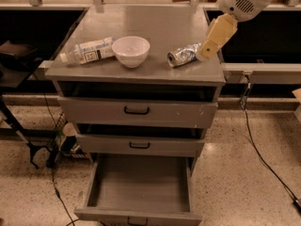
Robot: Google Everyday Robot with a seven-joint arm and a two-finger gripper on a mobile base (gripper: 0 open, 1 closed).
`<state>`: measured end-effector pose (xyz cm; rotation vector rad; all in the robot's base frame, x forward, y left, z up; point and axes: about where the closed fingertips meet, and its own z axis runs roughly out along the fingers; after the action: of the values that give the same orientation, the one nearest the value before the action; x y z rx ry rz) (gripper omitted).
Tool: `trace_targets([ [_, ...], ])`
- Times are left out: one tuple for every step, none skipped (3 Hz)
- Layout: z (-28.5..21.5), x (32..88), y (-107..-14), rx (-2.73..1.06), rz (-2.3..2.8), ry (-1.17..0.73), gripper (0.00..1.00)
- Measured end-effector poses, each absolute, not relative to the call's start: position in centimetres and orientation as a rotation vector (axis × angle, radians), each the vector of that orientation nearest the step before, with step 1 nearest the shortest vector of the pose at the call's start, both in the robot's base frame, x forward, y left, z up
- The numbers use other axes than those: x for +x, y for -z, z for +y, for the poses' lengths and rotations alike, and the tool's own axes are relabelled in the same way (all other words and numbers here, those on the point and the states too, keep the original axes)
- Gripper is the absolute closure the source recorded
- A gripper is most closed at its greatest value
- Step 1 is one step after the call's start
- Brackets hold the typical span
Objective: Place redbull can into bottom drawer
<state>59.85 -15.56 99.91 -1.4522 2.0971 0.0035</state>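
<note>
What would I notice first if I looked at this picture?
Probably the robot's big cream pincer, hanging at the top right, just beside the redbull can that lies on the cabinet top. Next comes the bottom drawer, pulled wide open and empty near the floor.

The gripper (205,54) overlaps the redbull can's (182,56) far right end.

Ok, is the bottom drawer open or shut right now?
Open: the bottom drawer is pulled out, its bare floor showing. The can lies on the cabinet top, the gripper right beside it.
</note>
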Motion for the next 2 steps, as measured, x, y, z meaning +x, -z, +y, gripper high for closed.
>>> trace_targets([
  [-14.2,62.9,-98.8,-1.557,2.037,0.017,0.0],
  [-13.4,64.6,-96.6,-1.67,2.03,0.064,0.0],
])
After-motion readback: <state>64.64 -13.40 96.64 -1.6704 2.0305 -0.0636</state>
